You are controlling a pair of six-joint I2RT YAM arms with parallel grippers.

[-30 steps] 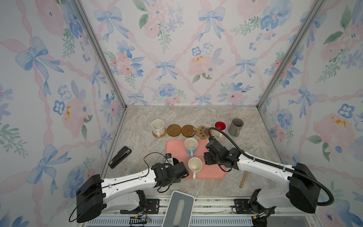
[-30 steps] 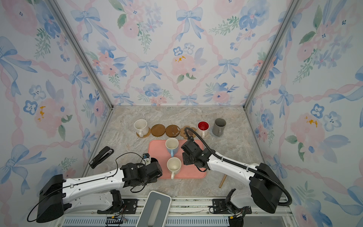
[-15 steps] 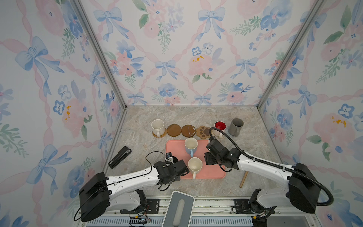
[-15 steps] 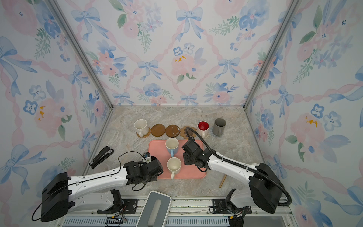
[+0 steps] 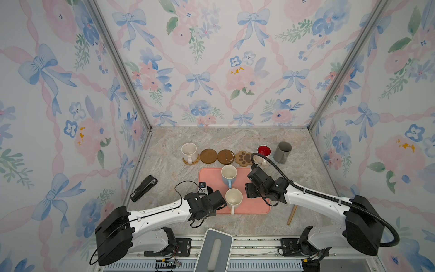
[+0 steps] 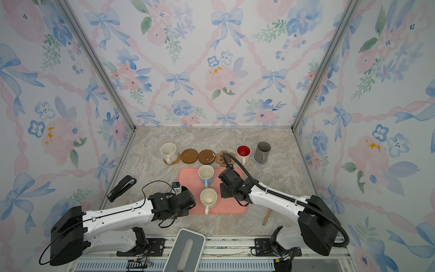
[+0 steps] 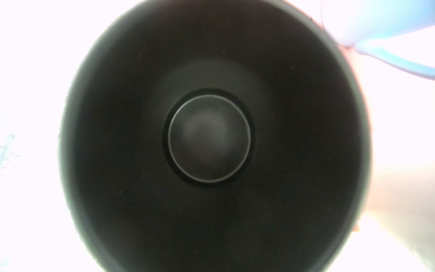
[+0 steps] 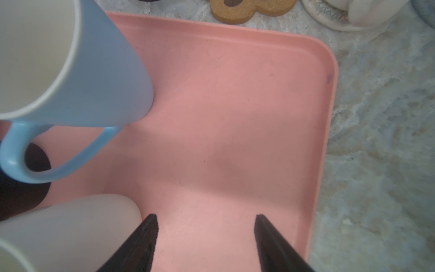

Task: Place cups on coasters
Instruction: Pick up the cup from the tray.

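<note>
1. While the right arm has held its pose over the last second, the left arm has only resettled slightly. The left claw [image 5: 215,200] stays over the near-left corner of the pink tray [image 5: 254,207], just beside the cream mug [image 5: 233,199]
2. Left wrist view looks straight down into the black mug [image 7: 211,70], centred; fingers not visible, so can't tell whether that claw has closed on it
3. Right claw [image 8: 205,216] open, nothing between its fingers, over bare tray beside the light-blue mug [image 8: 94,70]
4. Done: three mugs on coasters in the row toward the worktop's far edge: white mug [image 5: 189,152] on the rattan coaster [image 5: 191,162] at the left end, red-lined mug [image 5: 263,150] and grey mug [image 5: 283,152] at the right end
5. Free: two brown rounds [image 5: 208,156] [image 5: 226,157] and the paw coaster [image 5: 243,158], mid-row
6. Read: approach looks finished and the black mug grasp is in hand. Three mugs left for three coasters, so roughly halfway
</note>
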